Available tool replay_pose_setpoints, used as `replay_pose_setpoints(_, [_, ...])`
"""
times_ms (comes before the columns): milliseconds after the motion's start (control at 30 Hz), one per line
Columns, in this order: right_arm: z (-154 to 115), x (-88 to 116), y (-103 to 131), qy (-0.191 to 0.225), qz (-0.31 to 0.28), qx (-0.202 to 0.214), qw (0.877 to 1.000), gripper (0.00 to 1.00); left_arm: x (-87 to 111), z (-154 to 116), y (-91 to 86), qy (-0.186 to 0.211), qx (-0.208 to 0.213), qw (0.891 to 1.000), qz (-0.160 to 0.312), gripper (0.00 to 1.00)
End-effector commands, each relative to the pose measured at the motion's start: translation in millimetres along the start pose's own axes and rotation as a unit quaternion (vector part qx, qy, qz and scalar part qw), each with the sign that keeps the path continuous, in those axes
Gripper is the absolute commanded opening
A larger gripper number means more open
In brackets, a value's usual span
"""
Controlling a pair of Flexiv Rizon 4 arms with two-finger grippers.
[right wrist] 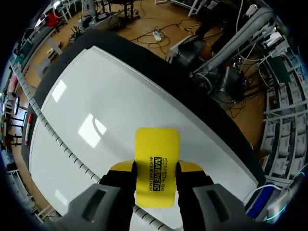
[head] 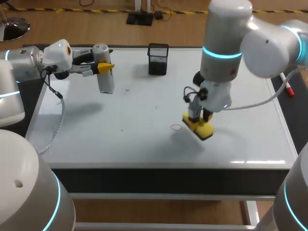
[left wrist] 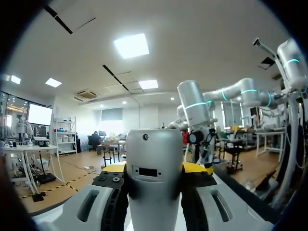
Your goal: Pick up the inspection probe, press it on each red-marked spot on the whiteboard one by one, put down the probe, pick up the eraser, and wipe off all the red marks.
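Left claw is pinching the grey probe upright near the back. Right claw is clamped on the yellow eraser, just beside a red mark on the whiteboard.

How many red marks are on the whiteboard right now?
1: a small red loop on the whiteboard, beside the yellow eraser in the right hand. Others may be hidden under that eraser.

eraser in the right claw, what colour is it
The eraser is yellow with black print, best seen in the right wrist view.
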State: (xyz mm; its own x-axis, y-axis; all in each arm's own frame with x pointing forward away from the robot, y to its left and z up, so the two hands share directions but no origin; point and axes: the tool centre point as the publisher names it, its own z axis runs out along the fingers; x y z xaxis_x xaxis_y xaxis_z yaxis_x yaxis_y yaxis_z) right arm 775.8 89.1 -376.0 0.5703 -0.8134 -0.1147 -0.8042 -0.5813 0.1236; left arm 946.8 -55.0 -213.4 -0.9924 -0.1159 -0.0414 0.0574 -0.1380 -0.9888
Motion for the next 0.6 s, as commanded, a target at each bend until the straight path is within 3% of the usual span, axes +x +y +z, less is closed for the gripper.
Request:
replay_pose_setpoints(33, [8, -21, -11, 0.034, -0.007, 0.022, 0.999, 0.00, -0.7, 0, -0.1, 0.001, 0.001, 1.000, 0.000, 0.00])
replay_pose_setpoints(267, [15, -42, -32, 0.036, -0.014, 0.017, 0.999, 0.00, -0.7, 0, -0.1, 0.001, 0.001, 1.000, 0.000, 0.00])
replay_pose_setpoints(367, [19, -46, -43, 0.016, 0.002, -0.012, 1.000, 0.00, -0.7, 0, -0.1, 0.001, 0.001, 1.000, 0.000, 0.00])
replay_pose_setpoints(600, [25, -47, -59, 0.032, 0.008, -0.012, 0.999, 0.00, -0.7, 0, -0.1, 0.001, 0.001, 1.000, 0.000, 0.00])
